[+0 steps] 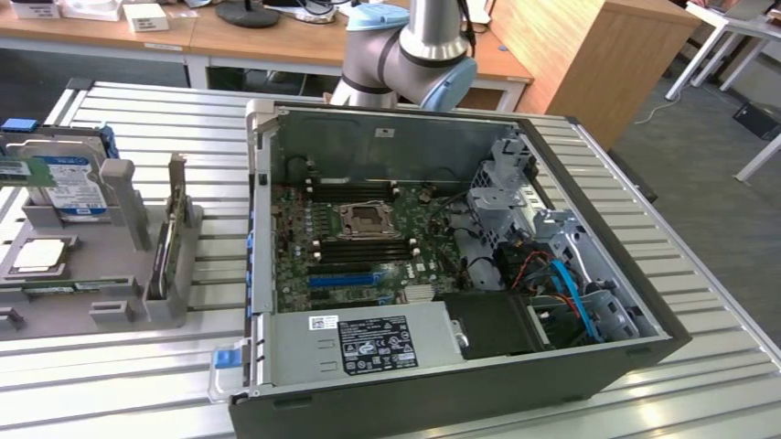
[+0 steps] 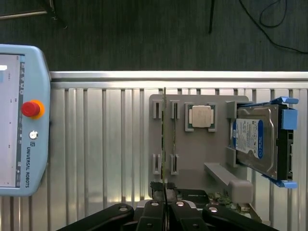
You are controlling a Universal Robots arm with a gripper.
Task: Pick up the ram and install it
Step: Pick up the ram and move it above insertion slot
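the picture's edge is cutting off the gripper [image 2: 164, 207] and the teach pendant [image 2: 21, 120] in the wrist view. the ram [image 2: 164, 134] is standing edge-on, hiding its chips and label. the arm [image 1: 422, 37] is running past the exterior view's top.

Ribbed metal table sitting in a carpeted lab-office, nothing fancy going on.
The table [image 1: 123, 375] is running in long silvery slats, and soft, even light is glinting along its ridges. Behind it, light wooden desks [image 1: 262, 41] are lining the back, and a wooden cabinet [image 1: 598, 55] is standing just beside them toward the exterior view's right. The floor [image 1: 720, 183] is showing as dark grey carpet, with a white table [image 1: 744, 16] poking in at the far corner. In the wrist view, carpet is lying beyond the table edge and thin black cables [image 2: 269, 21] are trailing loosely across it.
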